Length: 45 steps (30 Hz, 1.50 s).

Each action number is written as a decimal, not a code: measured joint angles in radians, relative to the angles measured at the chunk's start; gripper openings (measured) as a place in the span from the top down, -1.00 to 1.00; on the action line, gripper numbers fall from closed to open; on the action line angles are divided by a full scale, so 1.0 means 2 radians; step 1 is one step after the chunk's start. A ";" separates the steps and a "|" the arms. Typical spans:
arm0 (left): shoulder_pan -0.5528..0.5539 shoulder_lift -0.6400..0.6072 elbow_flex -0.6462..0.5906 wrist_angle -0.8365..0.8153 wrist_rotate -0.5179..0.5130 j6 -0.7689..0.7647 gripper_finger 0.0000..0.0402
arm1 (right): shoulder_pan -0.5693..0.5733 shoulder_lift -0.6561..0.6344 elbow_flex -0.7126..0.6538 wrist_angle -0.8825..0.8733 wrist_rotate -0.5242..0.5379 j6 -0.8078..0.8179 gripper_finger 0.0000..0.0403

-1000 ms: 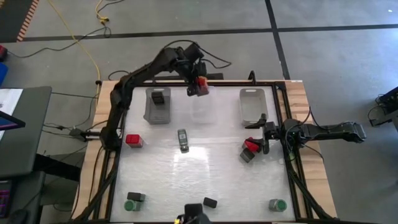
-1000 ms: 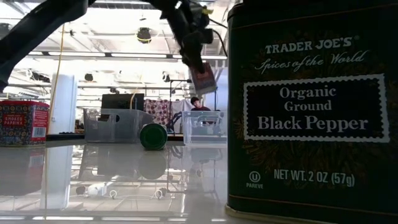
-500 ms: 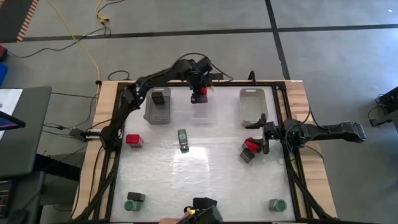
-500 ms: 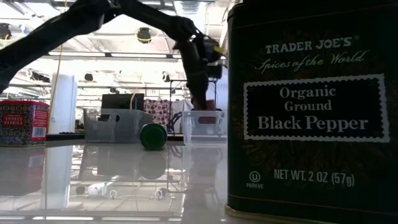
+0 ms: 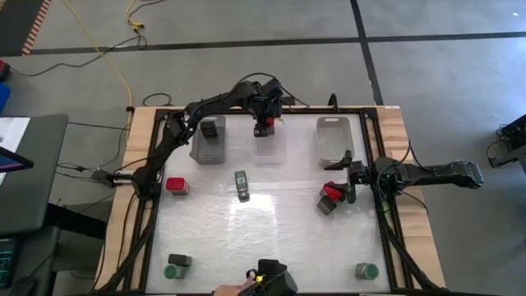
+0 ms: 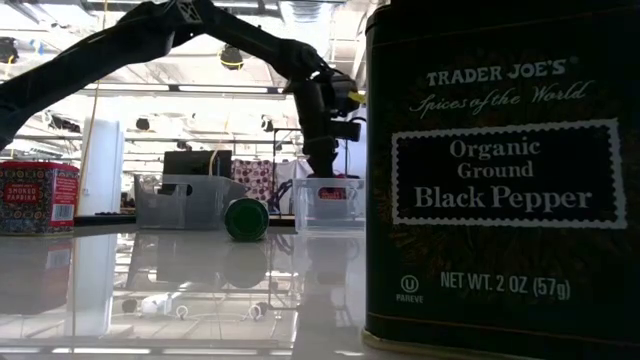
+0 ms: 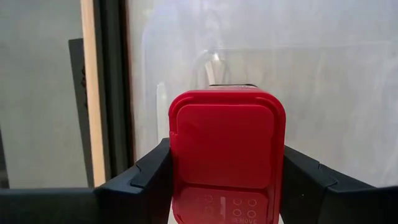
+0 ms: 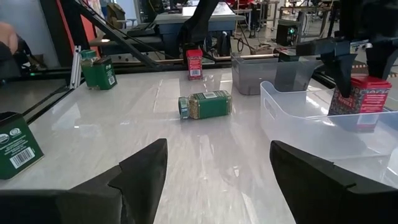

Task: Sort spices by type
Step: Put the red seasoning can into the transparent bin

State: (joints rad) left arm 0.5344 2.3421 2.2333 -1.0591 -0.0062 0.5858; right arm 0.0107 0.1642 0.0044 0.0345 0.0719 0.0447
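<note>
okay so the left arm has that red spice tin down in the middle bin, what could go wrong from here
1. The left gripper holds the red tin low in the clear middle bin; if it sticks to a finger on release, it may tip.
2. Lifting out, the fingers could catch the light bin's wall and drag it.
3. The right gripper waits open close beside a red tin and another container; a careless move might knock them.

White table, glossy, wood-edged with dark rails. At the far edge, three translucent bins: left bin, middle bin, right bin. A red box stands at the left side. A green-lidded jar lies on its side mid-table. Near edge: jar at left, jar at right. Black pepper tin stands right before the low camera.
</note>
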 joint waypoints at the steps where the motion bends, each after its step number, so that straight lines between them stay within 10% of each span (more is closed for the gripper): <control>1: -0.001 0.000 0.000 0.002 0.000 0.000 -0.03 | 0.000 0.000 0.000 0.000 0.000 0.000 -0.55; 13: -0.001 0.000 0.000 0.006 0.000 -0.010 -0.41 | 0.000 0.000 0.000 0.000 0.000 0.000 -0.55; 45: -0.005 0.000 0.000 0.024 -0.037 -0.150 -0.45 | 0.000 0.000 0.000 0.000 0.000 0.000 -0.55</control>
State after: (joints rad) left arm 0.5249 2.3421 2.2340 -1.0108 -0.0797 0.2852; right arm 0.0108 0.1642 0.0044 0.0353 0.0719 0.0448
